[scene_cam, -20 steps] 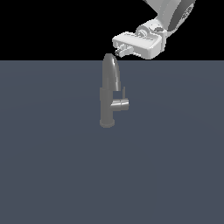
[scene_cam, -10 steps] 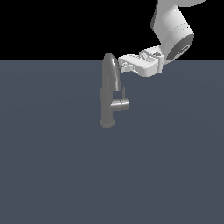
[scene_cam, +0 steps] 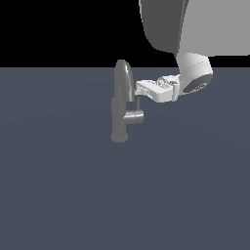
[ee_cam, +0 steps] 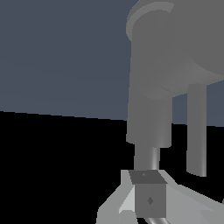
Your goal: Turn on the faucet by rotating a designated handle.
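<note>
Exterior view shows the faucet (scene_cam: 121, 102) standing upright on the dark grey tabletop (scene_cam: 58, 195), a little toward that view's left of centre, its arched spout rising to the line where the tabletop meets the black background. The handle (scene_cam: 134, 117) juts sideways from the post toward the exterior view's right, about midway up. The white hand (scene_cam: 138, 101) reaches in from the exterior view's right, roughly level, with its wrist joint and the broad grey arm (scene_cam: 195, 29) above and behind it. A pale fingertip (scene_cam: 138, 103) hangs just above the handle and close beside the spout; whether it touches either cannot be told. Wrist view is filled with large grey cylinders of the faucet (ee_cam: 151, 109) seen very close, with one finger pad (ee_cam: 149, 199) in front of them. Whether the hand's fingers are apart or together cannot be told from either view, and nothing is visibly clamped between them.
</note>
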`<state>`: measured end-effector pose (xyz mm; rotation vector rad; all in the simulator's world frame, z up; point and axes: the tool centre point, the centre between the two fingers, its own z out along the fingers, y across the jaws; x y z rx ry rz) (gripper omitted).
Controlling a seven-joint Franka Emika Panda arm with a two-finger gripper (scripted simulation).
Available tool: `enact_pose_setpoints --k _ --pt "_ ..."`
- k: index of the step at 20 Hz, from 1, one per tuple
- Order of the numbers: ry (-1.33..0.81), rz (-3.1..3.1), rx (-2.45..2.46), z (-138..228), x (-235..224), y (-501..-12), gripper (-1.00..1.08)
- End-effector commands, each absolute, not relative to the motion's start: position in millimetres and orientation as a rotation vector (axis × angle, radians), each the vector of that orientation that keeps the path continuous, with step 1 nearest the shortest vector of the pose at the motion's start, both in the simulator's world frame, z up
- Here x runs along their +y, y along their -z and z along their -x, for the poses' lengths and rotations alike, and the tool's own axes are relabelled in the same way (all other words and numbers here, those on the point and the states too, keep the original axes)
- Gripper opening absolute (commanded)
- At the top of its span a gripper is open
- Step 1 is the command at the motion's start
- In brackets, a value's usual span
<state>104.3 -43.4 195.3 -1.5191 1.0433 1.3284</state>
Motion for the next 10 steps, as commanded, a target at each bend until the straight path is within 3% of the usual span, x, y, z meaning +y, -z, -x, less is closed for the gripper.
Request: enact_pose_setpoints --k 1,10 --pt "-1.343 1.470 1.059 -108.0 -43.8 -184.5 -1.00" --pt "-1.370 1.378 1.088 -113.5 -43.5 -162.1 -1.00"
